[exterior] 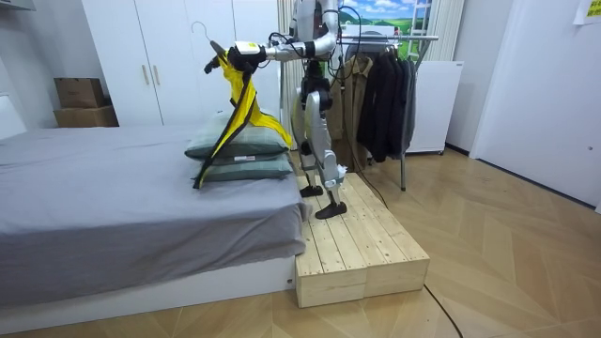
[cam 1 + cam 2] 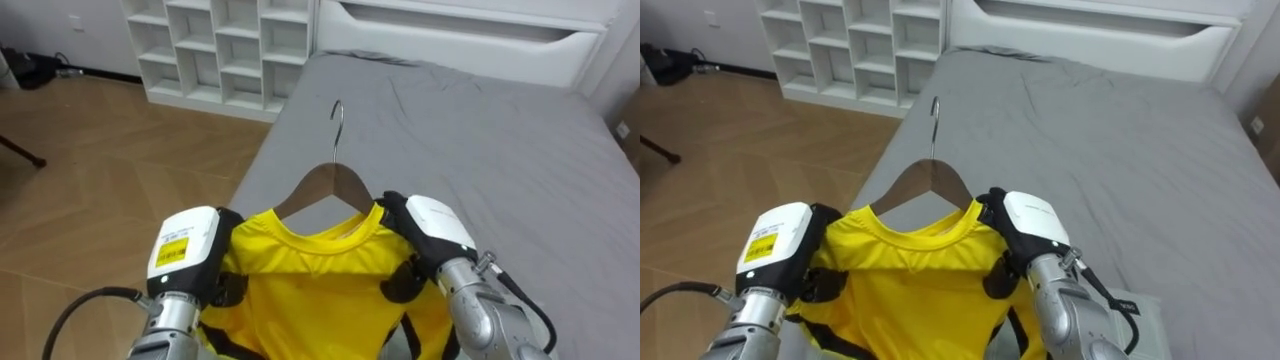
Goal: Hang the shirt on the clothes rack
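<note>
Left hand (image 2: pixel 187 248) seemingly clamps and right hand (image 2: pixel 437 226) is closing on the smooth yellow shirt (image 2: pixel 318 292) on its wooden hanger (image 2: pixel 331 186)

Bed (image 2: pixel 480 130) covered with grey sheet; white headboard (image 2: pixel 460 40) set at far end. White cubby shelf (image 2: pixel 220 50) placed on herringbone wood floor (image 2: pixel 90 150). Room view: white wardrobe (image 1: pixel 178 56) backed against wall, cardboard boxes (image 1: pixel 83 101) stacked alongside, plank platform (image 1: pixel 362 249) butted against bed.

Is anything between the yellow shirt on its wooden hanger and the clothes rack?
Yes, the robot itself. The left hand holds and the right hand is closing on the yellow shirt over the grey bed; the metal clothes rack stands behind the robot, dark coats hanging on it.
</note>
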Available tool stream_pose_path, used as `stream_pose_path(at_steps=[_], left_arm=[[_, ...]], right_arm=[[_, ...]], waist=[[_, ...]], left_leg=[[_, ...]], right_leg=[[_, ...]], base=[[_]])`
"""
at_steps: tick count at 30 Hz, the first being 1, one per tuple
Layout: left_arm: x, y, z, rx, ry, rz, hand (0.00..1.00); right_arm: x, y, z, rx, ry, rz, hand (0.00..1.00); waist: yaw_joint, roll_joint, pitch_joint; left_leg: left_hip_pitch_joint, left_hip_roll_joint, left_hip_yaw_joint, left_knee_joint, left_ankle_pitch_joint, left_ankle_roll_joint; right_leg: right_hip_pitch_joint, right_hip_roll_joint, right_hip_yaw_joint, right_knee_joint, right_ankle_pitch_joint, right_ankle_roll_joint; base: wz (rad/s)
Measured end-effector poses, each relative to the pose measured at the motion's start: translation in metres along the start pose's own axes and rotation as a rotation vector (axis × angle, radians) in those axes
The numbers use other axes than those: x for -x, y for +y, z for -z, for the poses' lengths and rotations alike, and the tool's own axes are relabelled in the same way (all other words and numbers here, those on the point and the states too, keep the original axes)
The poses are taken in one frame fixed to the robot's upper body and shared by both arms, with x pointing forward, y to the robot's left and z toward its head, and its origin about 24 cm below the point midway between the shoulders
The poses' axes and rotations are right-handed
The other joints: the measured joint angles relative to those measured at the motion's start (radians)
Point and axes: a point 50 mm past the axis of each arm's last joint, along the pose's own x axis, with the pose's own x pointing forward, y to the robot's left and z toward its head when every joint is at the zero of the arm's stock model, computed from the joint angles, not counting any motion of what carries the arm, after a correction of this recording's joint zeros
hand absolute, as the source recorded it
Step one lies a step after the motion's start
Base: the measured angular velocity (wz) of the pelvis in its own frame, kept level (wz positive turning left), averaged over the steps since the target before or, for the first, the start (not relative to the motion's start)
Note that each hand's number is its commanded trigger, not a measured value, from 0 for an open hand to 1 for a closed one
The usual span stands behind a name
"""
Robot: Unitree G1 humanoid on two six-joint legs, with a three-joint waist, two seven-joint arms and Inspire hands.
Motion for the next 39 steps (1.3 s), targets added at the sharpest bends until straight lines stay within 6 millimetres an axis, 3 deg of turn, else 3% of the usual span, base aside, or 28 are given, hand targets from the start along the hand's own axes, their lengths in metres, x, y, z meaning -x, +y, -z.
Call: stream_pose_path(at_steps=[9,18,36,37,38,39], left_arm=[[-0.0001,0.0010,0.0025,-0.009,0.013,-0.002,1.00],[-0.0001,0.0014,0.0030,-0.012,0.012,-0.003,1.00],[-0.0002,0.0024,0.0045,-0.019,0.013,-0.004,1.00],[-0.0002,0.0024,0.0045,-0.019,0.013,-0.004,0.73],[-0.0002,0.0024,0.0045,-0.020,0.013,-0.004,0.09],[-0.0002,0.0024,0.0045,-0.020,0.013,-0.004,0.00]], right_arm=[[0.0004,0.0053,0.0070,-0.011,0.042,-0.023,1.00],[0.0004,0.0044,0.0072,-0.023,0.045,-0.018,1.00],[0.0004,0.0051,0.0067,-0.033,0.042,-0.023,1.00],[0.0004,0.0051,0.0067,-0.033,0.042,-0.023,1.00],[0.0004,0.0051,0.0067,-0.034,0.042,-0.023,1.00],[0.0004,0.0050,0.0067,-0.034,0.042,-0.023,1.00]], waist=[[0.001,0.001,-0.0019],[-0.001,0.005,-0.0121],[-0.003,0.004,-0.0121],[-0.003,0.004,-0.0121],[-0.003,0.004,-0.0121],[-0.003,0.004,-0.0121]], left_leg=[[0.000,0.000,-0.001,0.000,0.000,0.000],[0.002,0.000,-0.003,0.001,0.000,0.000],[0.004,0.000,0.001,0.002,0.000,0.000],[0.004,0.000,0.001,0.002,0.000,0.000],[0.004,0.000,0.001,0.002,0.000,0.000],[0.004,0.000,0.001,0.002,0.000,0.000]], right_leg=[[0.000,0.000,-0.001,0.000,0.000,0.000],[0.000,0.000,0.000,0.003,0.000,0.000],[0.001,0.000,0.006,0.003,0.000,0.000],[0.001,0.000,0.006,0.003,0.000,0.000],[0.001,0.000,0.006,0.003,0.000,0.000],[0.001,0.000,0.006,0.003,0.000,0.000]], base=[[0.00],[0.00],[0.00],[0.00],[0.00],[0.00]])
